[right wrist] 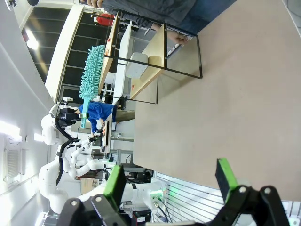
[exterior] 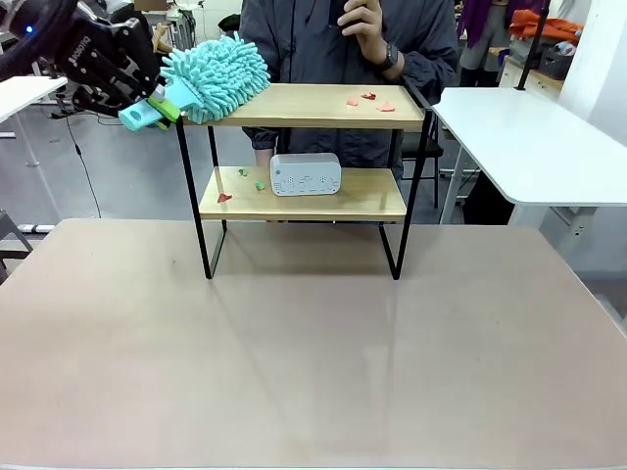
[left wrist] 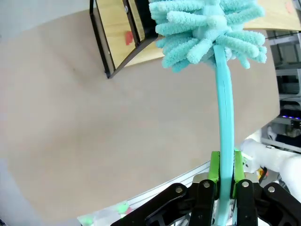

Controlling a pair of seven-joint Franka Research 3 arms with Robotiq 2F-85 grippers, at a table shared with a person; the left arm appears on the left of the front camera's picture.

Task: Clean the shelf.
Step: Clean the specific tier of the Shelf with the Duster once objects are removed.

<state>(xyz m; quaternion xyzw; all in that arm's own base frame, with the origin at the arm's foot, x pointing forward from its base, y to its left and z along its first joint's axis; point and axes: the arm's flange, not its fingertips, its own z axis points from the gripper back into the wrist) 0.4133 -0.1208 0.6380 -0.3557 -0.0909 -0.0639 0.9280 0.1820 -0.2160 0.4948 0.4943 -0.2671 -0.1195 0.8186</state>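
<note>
At the tabletop's [exterior: 294, 372] far side stands the shelf [exterior: 323, 106]; the left hand [exterior: 160, 104] clamps a teal duster [exterior: 217, 67] resting on its top board, handle end visible; the right hand [right wrist: 170, 178] gapes apart.

duster [exterior: 217, 73]: turquoise, head and handle alike | shelf [exterior: 304, 108]: pale wood-grain boards, thin black frame | box [exterior: 306, 174]: white-grey | red scraps [exterior: 369, 97] | green scraps [exterior: 259, 185] | bench [exterior: 294, 362]: plain beige-brown | left end effector [left wrist: 226, 172]: black, green pads | right end effector [right wrist: 171, 176]: black, green pads | jacket [exterior: 313, 39]: dark grey
</note>
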